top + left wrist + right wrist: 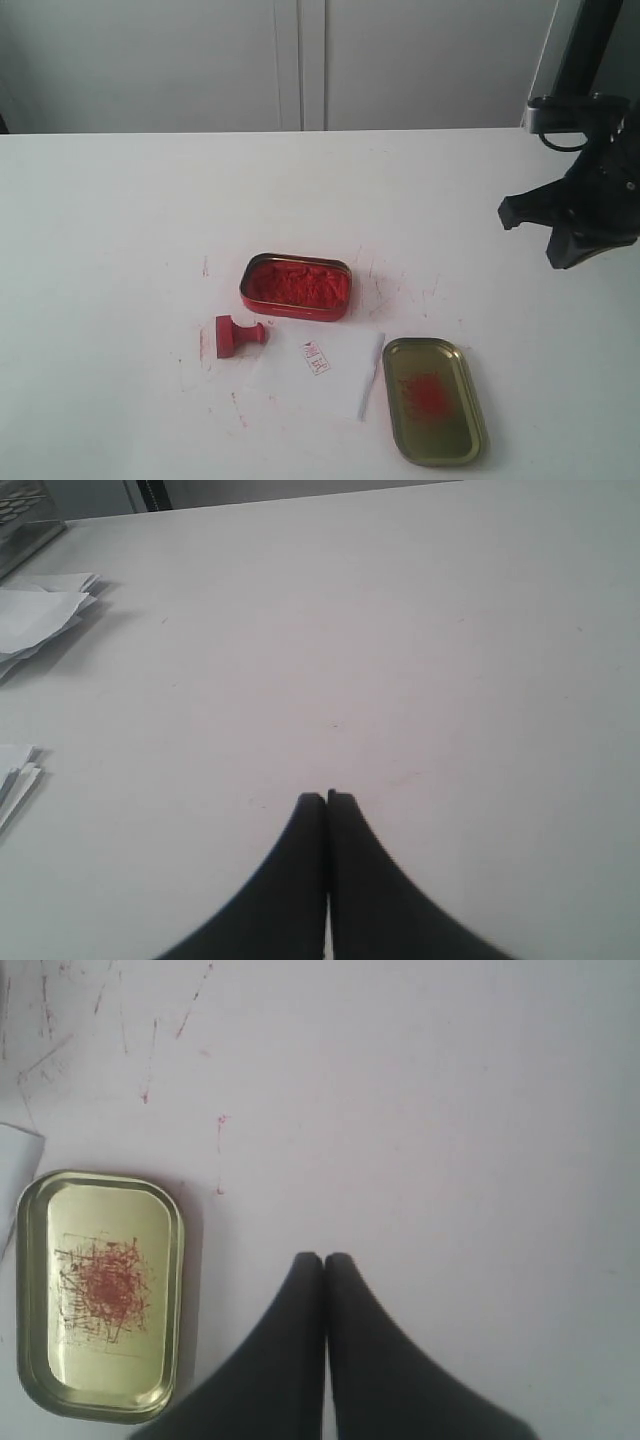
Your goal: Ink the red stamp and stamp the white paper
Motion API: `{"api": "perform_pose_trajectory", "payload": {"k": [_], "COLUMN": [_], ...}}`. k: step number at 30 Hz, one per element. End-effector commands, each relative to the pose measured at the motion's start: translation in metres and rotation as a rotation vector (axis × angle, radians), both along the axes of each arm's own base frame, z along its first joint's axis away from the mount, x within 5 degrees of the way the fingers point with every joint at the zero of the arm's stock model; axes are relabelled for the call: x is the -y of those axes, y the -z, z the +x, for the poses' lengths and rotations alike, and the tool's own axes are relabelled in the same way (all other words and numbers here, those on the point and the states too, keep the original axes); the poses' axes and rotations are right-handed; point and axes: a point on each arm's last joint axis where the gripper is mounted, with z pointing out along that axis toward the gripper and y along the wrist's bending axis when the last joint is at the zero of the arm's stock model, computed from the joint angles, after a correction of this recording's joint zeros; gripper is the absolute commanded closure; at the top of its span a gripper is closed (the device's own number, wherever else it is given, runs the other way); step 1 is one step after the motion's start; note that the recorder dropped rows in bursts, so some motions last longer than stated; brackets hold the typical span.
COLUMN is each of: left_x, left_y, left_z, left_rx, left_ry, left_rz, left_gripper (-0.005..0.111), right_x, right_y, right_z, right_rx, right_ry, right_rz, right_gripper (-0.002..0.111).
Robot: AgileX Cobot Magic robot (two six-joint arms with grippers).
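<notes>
The red stamp [238,336] lies on its side on the table, just left of the white paper [335,380]. A small red imprint [316,358] marks the paper, whose right edge curls up; one corner of the paper [14,1165] shows in the right wrist view. My right gripper [323,1257] is shut and holds nothing. Its arm [600,190] hangs above the table's right side, well away from the stamp. My left gripper [327,796] is shut over bare table, out of the exterior view, with no task object near it.
An open red tin of ink paste [296,286] sits just behind the stamp and paper. A gold lid [433,400] with a red smear, right of the paper, also shows at the lower left of the right wrist view [100,1290]. Loose white sheets [35,610] lie near the left gripper.
</notes>
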Motion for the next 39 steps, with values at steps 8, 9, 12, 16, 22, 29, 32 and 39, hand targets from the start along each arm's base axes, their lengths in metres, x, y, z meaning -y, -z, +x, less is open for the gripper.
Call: {"api": "perform_pose_trajectory", "payload": {"k": [8, 9, 12, 16, 22, 29, 32, 39], "left_x": [0.0, 0.0, 0.0, 0.0, 0.0, 0.0, 0.0, 0.0], "left_y": [0.001, 0.001, 0.001, 0.001, 0.001, 0.001, 0.001, 0.001], "left_z": [0.0, 0.0, 0.0, 0.0, 0.0, 0.0, 0.0, 0.0], "left_rx": [0.001, 0.001, 0.001, 0.001, 0.001, 0.001, 0.001, 0.001], "left_ry": [-0.001, -0.001, -0.001, -0.001, -0.001, -0.001, -0.001, -0.001], "left_rz": [-0.006, -0.006, -0.006, -0.006, -0.006, -0.006, -0.006, -0.006], "left_gripper": [0.107, 0.107, 0.107, 0.107, 0.107, 0.107, 0.107, 0.107], "right_x": [0.009, 0.009, 0.011, 0.014, 0.018, 0.023, 0.025, 0.025], "right_y": [-0.018, -0.019, -0.024, -0.037, -0.053, -0.061, -0.063, -0.069], "right_z": [-0.036, -0.039, -0.051, -0.075, -0.112, -0.152, -0.164, -0.167], "right_rx": [0.156, 0.165, 0.214, 0.326, 0.46, 0.658, 0.724, 0.871], "right_ry": [0.009, 0.01, 0.012, 0.015, 0.018, 0.025, 0.028, 0.037], "right_rz": [-0.01, -0.009, -0.003, 0.008, 0.021, 0.044, 0.052, 0.069], "right_gripper": [0.108, 0.108, 0.108, 0.108, 0.108, 0.108, 0.108, 0.108]}}
